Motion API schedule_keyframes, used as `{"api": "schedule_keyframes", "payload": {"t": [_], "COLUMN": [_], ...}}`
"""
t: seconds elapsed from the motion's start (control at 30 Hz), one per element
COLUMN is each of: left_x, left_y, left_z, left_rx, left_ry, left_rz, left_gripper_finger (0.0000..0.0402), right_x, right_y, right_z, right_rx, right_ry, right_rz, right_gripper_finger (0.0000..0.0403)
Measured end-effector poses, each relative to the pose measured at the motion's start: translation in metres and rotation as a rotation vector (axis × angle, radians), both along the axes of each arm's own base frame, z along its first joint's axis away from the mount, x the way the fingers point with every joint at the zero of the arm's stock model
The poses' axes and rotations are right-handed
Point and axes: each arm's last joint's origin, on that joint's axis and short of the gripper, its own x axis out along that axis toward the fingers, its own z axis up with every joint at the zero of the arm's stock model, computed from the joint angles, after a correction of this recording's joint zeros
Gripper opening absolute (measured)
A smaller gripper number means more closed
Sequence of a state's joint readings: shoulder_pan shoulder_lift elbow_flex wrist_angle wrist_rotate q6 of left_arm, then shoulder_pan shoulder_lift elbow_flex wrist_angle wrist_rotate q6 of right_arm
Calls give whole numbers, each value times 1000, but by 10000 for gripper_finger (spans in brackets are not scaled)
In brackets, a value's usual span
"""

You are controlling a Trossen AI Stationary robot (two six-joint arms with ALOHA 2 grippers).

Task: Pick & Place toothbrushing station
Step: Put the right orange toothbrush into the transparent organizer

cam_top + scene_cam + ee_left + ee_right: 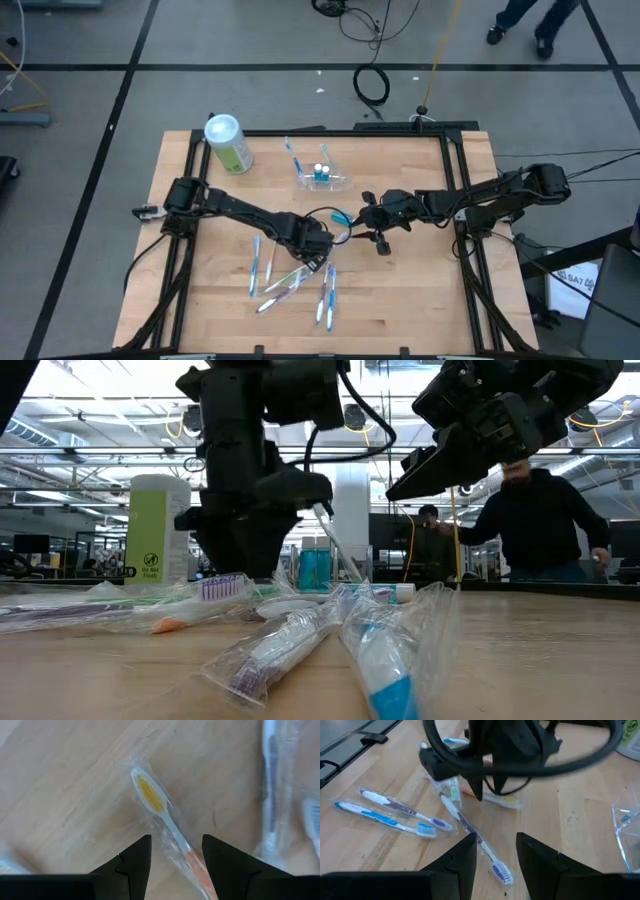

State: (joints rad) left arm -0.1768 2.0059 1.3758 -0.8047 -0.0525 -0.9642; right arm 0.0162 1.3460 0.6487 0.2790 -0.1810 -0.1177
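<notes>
A: Where is the toothbrushing station (pixel 325 179) seen?

B: It is seen in the far middle part of the wooden table (pixel 420 290), a little to the right of the green canister (pixel 229 144). It is made of clear plastic. A blue thing is stood up inside it, and a toothbrush is leaned out of it toward the far left.

A: Which way is its long side turned?

B: From above, its long side is laid about left to right, tipped a bit so the right end is nearer. That is only a fair guess, because the clear plastic is hard to make out.

A: What is shown of the left gripper (pixel 172 852)?

B: It is held low over the middle of the table, above the pile of wrapped toothbrushes (pixel 292 280). Its two fingers are spread apart. A wrapped orange toothbrush (pixel 165 822) is seen lying between them on the wood, and it is not squeezed.

A: And the right gripper (pixel 494 851)?

B: It is held up off the table, just right of the left gripper and nearer than the station. Its fingers are parted, and nothing is held in them. A purple toothbrush (pixel 475 840) is seen on the table below it.

A: Is the station touched by anything?

B: No. Both grippers are kept apart from it.
</notes>
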Motion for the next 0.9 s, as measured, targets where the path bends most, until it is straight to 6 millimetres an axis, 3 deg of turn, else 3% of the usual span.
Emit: {"api": "schedule_keyframes", "payload": {"t": [0.27, 0.57, 0.9], "left_x": [1, 2, -4], "left_y": [1, 0, 5], "left_z": [-4, -8, 17], "left_rx": [29, 37, 142], "left_ry": [6, 11, -47], "left_rz": [9, -45, -49], "left_gripper_finger": [165, 14, 7], "right_x": [0, 0, 0], "right_y": [0, 0, 0], "right_z": [0, 1, 1], "right_rx": [0, 0, -1], "right_ry": [0, -9, -7], "right_rz": [-2, -3, -3], "right_gripper_finger": [130, 130, 130]}}
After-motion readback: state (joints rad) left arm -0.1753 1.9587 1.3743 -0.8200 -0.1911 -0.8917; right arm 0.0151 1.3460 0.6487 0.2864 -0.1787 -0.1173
